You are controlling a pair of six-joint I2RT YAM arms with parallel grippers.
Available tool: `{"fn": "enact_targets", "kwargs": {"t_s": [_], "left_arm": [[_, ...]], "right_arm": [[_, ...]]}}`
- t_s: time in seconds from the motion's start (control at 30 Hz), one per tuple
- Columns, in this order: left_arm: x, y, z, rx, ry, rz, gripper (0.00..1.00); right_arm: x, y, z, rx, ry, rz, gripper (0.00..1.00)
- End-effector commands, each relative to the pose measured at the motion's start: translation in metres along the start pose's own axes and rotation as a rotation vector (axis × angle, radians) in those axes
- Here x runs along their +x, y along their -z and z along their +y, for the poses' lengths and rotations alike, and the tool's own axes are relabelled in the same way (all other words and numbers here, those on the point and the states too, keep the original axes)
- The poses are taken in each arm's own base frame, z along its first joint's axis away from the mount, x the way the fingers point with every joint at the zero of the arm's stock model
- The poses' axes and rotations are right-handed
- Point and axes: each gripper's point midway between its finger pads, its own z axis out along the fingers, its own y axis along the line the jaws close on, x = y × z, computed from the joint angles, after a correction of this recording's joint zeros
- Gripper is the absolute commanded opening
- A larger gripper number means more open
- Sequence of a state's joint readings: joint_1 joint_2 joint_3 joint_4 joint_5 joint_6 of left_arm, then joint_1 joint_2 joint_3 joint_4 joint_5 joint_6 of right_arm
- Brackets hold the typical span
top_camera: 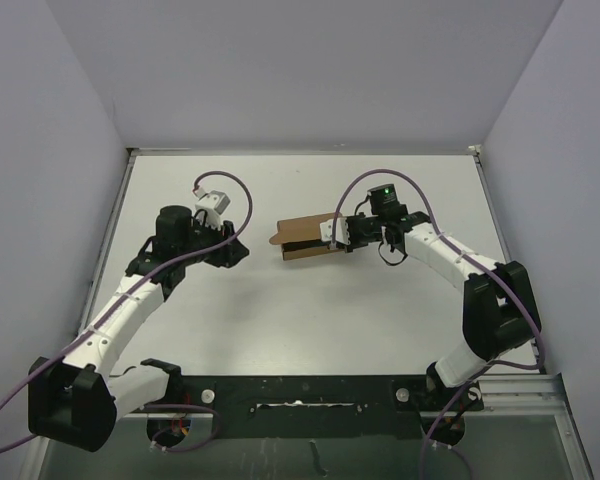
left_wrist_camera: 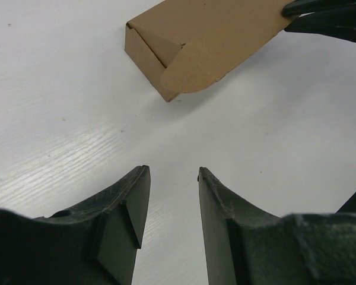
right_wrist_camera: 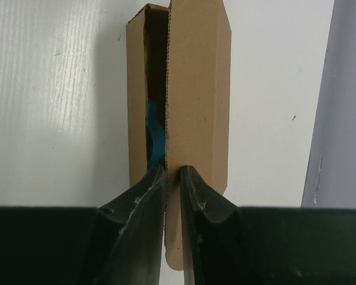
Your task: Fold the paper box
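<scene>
Top external: one paper box (top_camera: 302, 238), right pincer (top_camera: 336, 238) clamped on it, left pincer (top_camera: 242, 251) parted and empty.

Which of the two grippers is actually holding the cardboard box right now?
The right gripper: its fingers pinch a flap of the paper box between them. The left gripper stands open, short of the box, touching nothing.
</scene>
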State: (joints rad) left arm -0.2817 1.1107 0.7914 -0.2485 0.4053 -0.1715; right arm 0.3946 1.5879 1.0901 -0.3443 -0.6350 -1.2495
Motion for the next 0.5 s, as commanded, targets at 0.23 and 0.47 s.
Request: {"fn": "enact_targets", "kwargs": {"t_s": [0.23, 0.47], "left_arm": [[-0.003, -0.039, -0.025, 0.204, 0.253, -0.037, 0.05], [-0.004, -0.088, 0.001, 0.108, 0.448, -0.128, 0.00]], "right_arm": [[-0.011, -0.001, -0.005, 0.027, 0.015, -0.035, 0.15], [-0.013, 0.000, -0.005, 0.032, 0.001, -0.051, 0.15]]}}
